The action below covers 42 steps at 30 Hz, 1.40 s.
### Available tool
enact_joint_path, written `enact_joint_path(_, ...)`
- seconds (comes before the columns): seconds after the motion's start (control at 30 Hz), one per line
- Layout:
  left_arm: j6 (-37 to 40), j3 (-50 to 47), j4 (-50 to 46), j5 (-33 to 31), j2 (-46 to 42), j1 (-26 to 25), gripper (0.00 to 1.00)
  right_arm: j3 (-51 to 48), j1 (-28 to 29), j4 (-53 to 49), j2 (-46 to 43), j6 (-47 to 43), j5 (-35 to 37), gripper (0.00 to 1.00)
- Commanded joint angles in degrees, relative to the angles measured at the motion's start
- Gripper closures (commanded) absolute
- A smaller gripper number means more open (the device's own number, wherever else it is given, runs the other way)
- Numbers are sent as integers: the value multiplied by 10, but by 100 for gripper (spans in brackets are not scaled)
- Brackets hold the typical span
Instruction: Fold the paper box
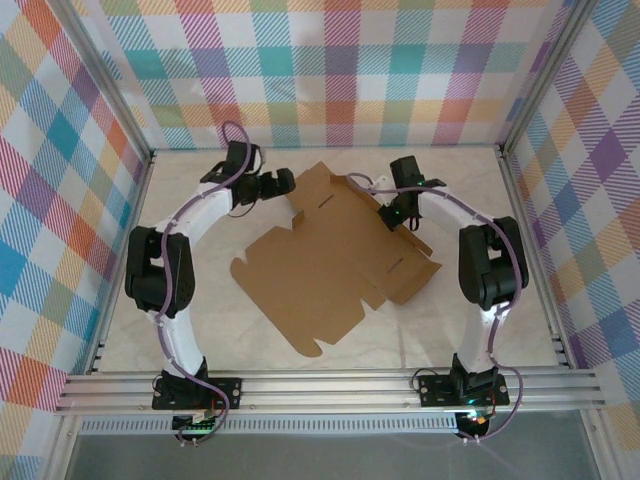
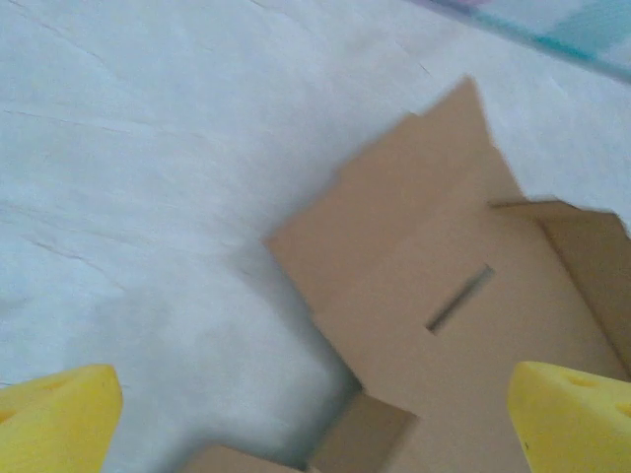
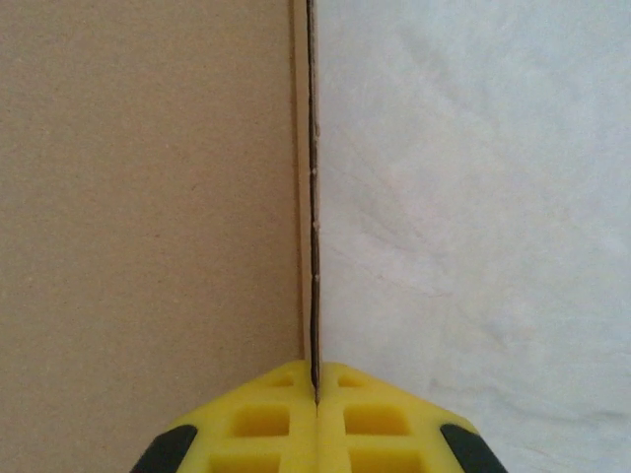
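The paper box [image 1: 320, 270] is a brown cardboard sheet lying mostly flat in the middle of the table. One flap at its far right edge stands raised. My right gripper [image 1: 392, 213] is shut on that flap. In the right wrist view the yellow fingers [image 3: 315, 399] pinch the paper box [image 3: 148, 197] along a thin edge seen end-on. My left gripper [image 1: 283, 183] hovers open by the sheet's far left corner, holding nothing. In the left wrist view its yellow fingertips [image 2: 315, 434] stand wide apart above the paper box [image 2: 444, 246], near a slit [image 2: 458, 299].
The pale table top [image 1: 200, 320] has free room left of and in front of the sheet. Checkered walls [image 1: 330, 70] close in the back and both sides. An aluminium rail [image 1: 330, 385] runs along the near edge by the arm bases.
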Motion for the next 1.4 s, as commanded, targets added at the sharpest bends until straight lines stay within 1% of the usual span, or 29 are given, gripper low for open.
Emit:
enact_joint_path(0.0, -18, -22, 44, -14, -43, 26, 0, -13, 15, 73, -48, -50, 53, 100)
enact_joint_path(0.1, -15, -32, 52, -5, -47, 44, 0, -19, 36, 66, -48, -77, 93, 100)
enact_joint_path(0.23, -23, -43, 69, 9, -44, 69, 0, -53, 75, 118, -56, -109, 172, 100)
enact_joint_path(0.27, -25, -46, 73, 12, -44, 77, 0, -60, 80, 138, -57, -112, 193, 100)
enact_joint_path(0.37, -30, -54, 82, 19, -43, 100, 0, -92, 97, 228, -62, -158, 268, 100)
enact_joint_path(0.47, -30, -55, 83, 29, -35, 120, 0, -115, 110, 310, -65, -215, 309, 100)
enact_joint_path(0.57, -33, -54, 88, 44, -20, 132, 0, -129, 122, 360, -66, -255, 322, 100)
enact_joint_path(0.77, -32, -48, 90, 60, 6, 135, 0, -148, 143, 452, -70, -327, 346, 100)
enact_joint_path(0.9, -32, -45, 90, 63, 10, 140, 0, -175, 160, 547, -68, -406, 357, 100)
enact_joint_path(1.03, -33, -45, 91, 68, 14, 145, 0, -203, 175, 657, -66, -474, 384, 100)
enact_joint_path(1.27, -38, -47, 96, 76, 21, 149, 0, -193, 183, 683, -59, -513, 385, 100)
enact_joint_path(1.37, -54, -65, 116, 78, 11, 149, 0, -179, 183, 696, -47, -537, 385, 100)
